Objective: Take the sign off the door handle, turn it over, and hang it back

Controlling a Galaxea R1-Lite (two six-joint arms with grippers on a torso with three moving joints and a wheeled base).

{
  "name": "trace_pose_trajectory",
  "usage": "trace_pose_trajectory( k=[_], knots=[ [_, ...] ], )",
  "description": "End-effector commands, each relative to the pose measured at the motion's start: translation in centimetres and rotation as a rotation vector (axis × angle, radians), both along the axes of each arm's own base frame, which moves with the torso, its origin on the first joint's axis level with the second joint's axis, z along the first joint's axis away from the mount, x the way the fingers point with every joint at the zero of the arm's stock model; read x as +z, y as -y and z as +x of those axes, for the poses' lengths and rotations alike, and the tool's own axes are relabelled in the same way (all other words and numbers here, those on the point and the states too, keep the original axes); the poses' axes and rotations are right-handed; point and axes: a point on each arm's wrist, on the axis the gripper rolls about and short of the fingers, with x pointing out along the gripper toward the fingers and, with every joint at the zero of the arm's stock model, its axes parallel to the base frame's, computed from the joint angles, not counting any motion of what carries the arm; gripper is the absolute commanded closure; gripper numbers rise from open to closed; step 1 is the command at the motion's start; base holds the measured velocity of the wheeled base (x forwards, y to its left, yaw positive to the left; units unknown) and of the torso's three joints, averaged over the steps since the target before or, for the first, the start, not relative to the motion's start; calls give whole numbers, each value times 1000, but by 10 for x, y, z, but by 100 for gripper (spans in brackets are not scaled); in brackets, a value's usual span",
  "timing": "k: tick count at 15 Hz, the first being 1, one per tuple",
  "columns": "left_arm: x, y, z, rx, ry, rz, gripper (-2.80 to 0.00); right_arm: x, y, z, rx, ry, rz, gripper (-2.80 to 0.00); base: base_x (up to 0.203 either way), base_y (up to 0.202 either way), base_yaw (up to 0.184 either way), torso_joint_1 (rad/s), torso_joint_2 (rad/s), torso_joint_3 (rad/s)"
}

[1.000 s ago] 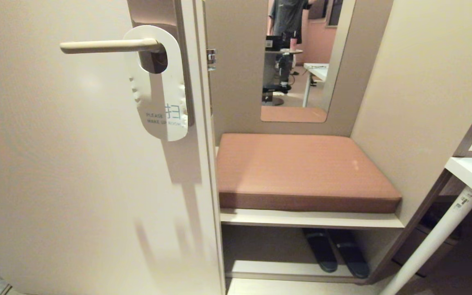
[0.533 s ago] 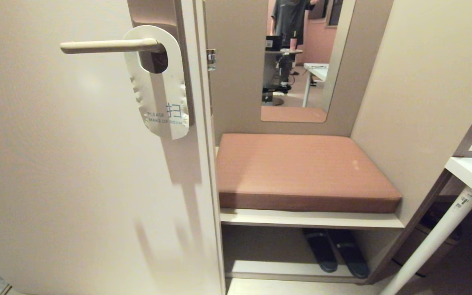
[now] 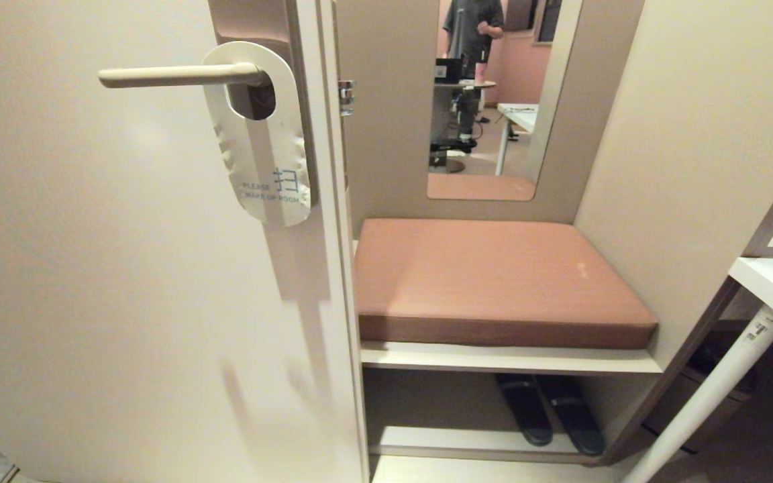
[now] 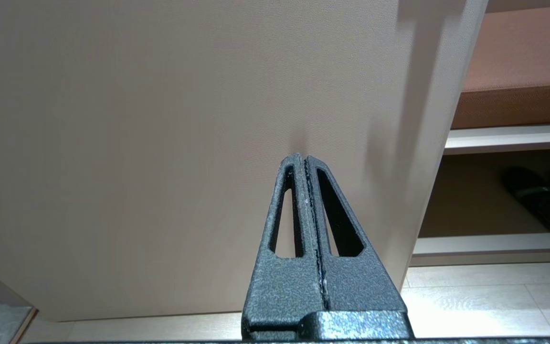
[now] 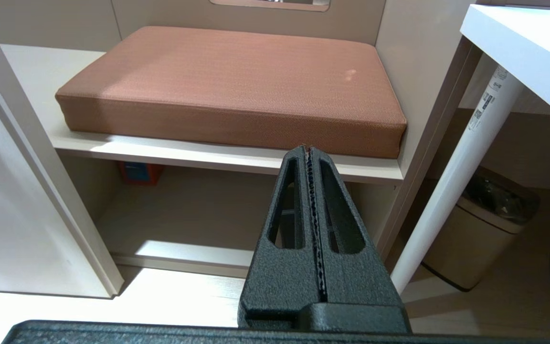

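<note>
A beige door [image 3: 125,282] stands beside a cushioned shelf [image 3: 494,282] with slippers [image 3: 547,409] beneath. Only the head view shows the sign [image 3: 262,144], white side out, hanging on the door handle [image 3: 178,75]. Left gripper [image 4: 306,160] faces bare door and right gripper [image 5: 309,149] faces the cushion, both with fingers clenched empty, well below the sign.

The left tool [image 4: 306,160] has its two dark, textured fingers [image 4: 288,205] pressed flat together, tips meeting in a point and holding nothing. The right tool [image 5: 309,149] is the same, fingers [image 5: 291,205] closed tight and empty. Neither arm appears in the head view.
</note>
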Motion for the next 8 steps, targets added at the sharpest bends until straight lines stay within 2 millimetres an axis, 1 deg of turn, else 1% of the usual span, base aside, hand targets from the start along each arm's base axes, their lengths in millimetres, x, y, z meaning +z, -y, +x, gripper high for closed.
trace_pose_trajectory(
  k=[1, 8],
  knots=[
    [0, 0, 0, 0, 0, 0, 0, 0, 0, 0, 0, 0, -1, 0, 0, 0, 0, 0, 0, 0],
    [0, 0, 0, 0, 0, 0, 0, 0, 0, 0, 0, 1, -2, 0, 0, 0, 0, 0, 0, 0]
  ],
)
